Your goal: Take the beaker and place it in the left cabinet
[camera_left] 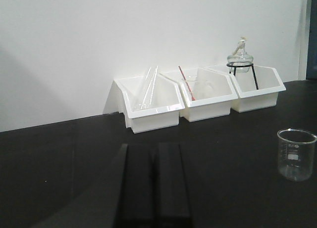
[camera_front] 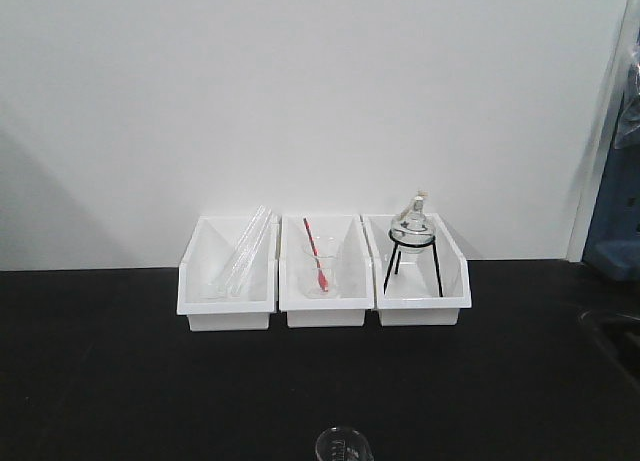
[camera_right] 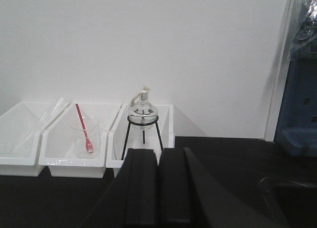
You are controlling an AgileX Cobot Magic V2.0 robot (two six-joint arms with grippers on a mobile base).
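Left wrist view — left claw (camera_left: 155,149) closed, beaker (camera_left: 296,155) apart

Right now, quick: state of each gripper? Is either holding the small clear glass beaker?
Left gripper: closed, empty; the small clear glass beaker stands apart from it on the black countertop.
Right gripper: closed, empty.

Right gripper (camera_right: 158,156) with fingers (camera_right: 141,188) together, round flask (camera_right: 142,111) on black tripod (camera_right: 143,122) in white bin (camera_right: 167,121) just beyond

Lab: black benchtop (camera_front: 100,381), white bins (camera_front: 325,316) holding glassware, round flask (camera_front: 412,224) on tripod (camera_front: 437,271); possibly sink (camera_front: 612,333), right edge.
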